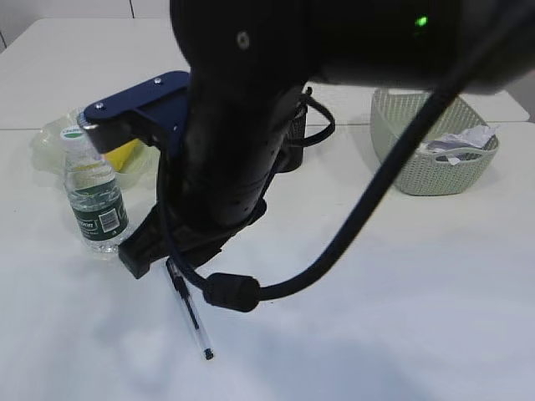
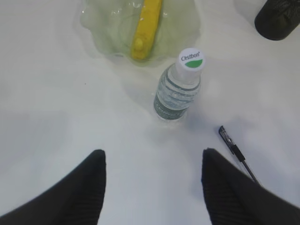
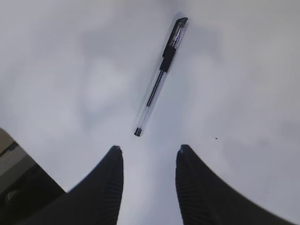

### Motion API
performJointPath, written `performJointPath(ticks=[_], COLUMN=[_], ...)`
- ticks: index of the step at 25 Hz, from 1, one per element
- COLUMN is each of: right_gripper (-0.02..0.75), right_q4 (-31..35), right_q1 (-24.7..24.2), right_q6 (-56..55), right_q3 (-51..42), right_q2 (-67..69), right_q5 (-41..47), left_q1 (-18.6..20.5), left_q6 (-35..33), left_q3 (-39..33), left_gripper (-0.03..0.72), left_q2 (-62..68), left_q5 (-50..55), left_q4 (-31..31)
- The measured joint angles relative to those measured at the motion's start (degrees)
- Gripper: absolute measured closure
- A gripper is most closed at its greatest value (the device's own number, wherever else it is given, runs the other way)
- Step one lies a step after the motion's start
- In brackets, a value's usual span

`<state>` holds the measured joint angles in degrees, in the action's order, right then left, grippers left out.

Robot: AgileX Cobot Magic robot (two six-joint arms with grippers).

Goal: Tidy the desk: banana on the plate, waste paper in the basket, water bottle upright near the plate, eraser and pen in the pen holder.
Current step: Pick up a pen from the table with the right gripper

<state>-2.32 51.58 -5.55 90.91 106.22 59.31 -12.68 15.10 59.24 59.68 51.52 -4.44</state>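
A clear pen point(image 3: 161, 75) with a black cap lies flat on the white table, also seen as the pen point(image 1: 191, 313) in the exterior view. My right gripper point(image 3: 149, 150) hangs open just short of its tip end, holding nothing. My left gripper point(image 2: 152, 161) is open over bare table, and its right finger point(image 2: 225, 187) covers part of the pen point(image 2: 236, 152). Beyond it the water bottle point(image 2: 180, 86) stands upright beside the clear plate point(image 2: 103, 28), which holds the banana point(image 2: 146, 28). Waste paper point(image 1: 460, 142) lies in the basket point(image 1: 418, 171). The black mesh pen holder point(image 2: 279, 18) stands further back. The eraser is out of view.
A black arm with a blue bracket point(image 1: 138, 109) and a looping cable point(image 1: 334, 251) fills the middle of the exterior view and hides much of the table. The table's front edge point(image 3: 18, 154) shows at the lower left of the right wrist view.
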Motion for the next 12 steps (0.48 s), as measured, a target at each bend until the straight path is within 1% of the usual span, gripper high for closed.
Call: performJointPath(ticks=[4, 6, 8, 12], right_gripper=[0.454, 0.454, 0.454, 0.454], right_q4=[-0.1, -0.1, -0.1, -0.5], right_q1=[0.0, 0.0, 0.0, 0.0], right_q6=[-1.3, -1.6, -1.6, -1.7], right_q3=[0.0, 0.0, 0.0, 0.0], right_q2=[3.7, 5.5, 7.2, 10.5], right_q5=[-3.9, -6.2, -8.0, -11.5], left_q1=[5.1, 6.9, 7.8, 8.0], left_q6=[-7.3, -10.0, -12.0, -13.3], left_q3=[0.0, 0.0, 0.0, 0.0], left_gripper=[0.229, 0.23, 0.232, 0.239], left_q2=[0.0, 0.0, 0.0, 0.0], left_q5=[0.0, 0.2, 0.6, 1.5], left_q4=[7.3, 10.2, 11.7, 12.3])
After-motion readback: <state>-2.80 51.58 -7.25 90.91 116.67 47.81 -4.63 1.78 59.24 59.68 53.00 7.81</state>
